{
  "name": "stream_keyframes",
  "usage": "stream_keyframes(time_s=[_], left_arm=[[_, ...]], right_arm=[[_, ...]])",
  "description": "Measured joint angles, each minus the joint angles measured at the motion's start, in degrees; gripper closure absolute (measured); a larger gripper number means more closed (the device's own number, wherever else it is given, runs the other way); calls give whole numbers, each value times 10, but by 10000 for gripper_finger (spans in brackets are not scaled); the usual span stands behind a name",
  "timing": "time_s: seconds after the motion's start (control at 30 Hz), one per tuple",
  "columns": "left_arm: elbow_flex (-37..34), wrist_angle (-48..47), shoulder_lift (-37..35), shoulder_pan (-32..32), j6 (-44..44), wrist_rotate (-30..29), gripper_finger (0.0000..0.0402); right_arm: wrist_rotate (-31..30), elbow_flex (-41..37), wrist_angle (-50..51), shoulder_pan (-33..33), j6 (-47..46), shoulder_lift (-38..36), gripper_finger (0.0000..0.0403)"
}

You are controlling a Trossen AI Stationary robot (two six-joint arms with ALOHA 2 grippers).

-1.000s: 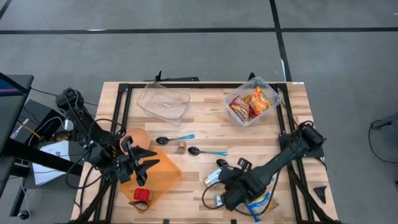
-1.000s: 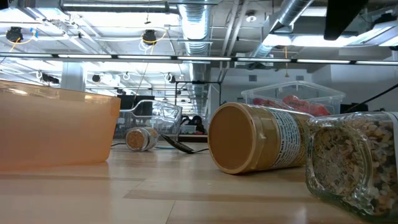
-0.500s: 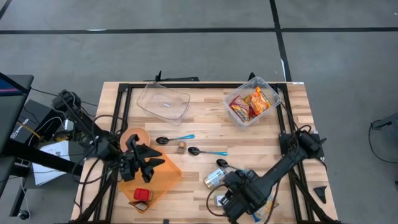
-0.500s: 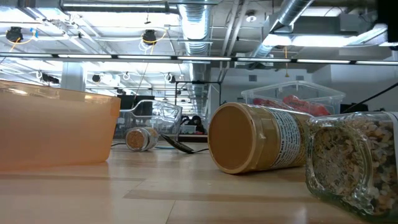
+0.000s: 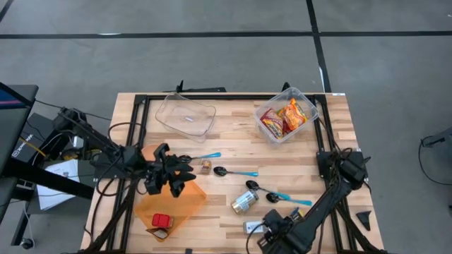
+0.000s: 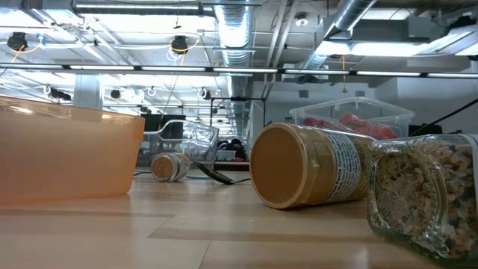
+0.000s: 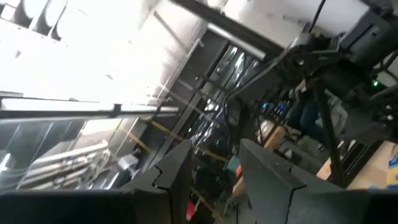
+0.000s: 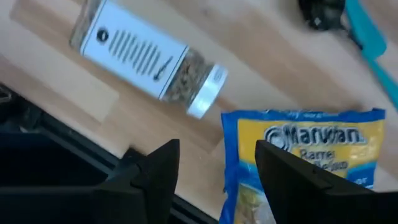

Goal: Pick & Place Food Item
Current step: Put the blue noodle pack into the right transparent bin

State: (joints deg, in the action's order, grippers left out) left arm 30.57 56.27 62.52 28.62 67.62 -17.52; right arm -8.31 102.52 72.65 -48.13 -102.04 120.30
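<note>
Right gripper (image 8: 211, 163) sits low at the table's front edge, right of the middle, fingers apart w/ nothing between them. Just past the fingertips we see the ramen packet (image 8: 298, 163), blue and yellow, lying flat by that front edge. Beside it, a spice jar (image 8: 146, 59) on its side.

We judge the packet light, crinkly, soft film over a brittle noodle block: it'll slip and buckle if squeezed hard. Best to take it across a short edge or the sealed seam, jaws low to the wood, moderate squeeze so the block doesn't crack.

Left gripper (image 5: 174, 173) hovers over the orange tray (image 5: 185, 204) by the table's left edge, fingers spread, empty. Snack bin (image 5: 286, 114) w/ other packets sits at the back right corner, prob. the drop spot.
</note>
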Motion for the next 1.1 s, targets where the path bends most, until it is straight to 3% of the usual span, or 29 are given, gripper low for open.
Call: stream_keyframes(time_s=[0.43, 0.83, 1.1], left_arm=[[0, -4, 0, -76, -40, 149, 276], [0, -8, 0, -81, -41, 150, 276], [0, -9, 0, -81, -48, 150, 276]], right_arm=[[10, -36, -18, -2, -4, 10, 198], [24, -90, -39, -4, 21, 10, 198], [65, -110, -40, -6, 22, 9, 204]])
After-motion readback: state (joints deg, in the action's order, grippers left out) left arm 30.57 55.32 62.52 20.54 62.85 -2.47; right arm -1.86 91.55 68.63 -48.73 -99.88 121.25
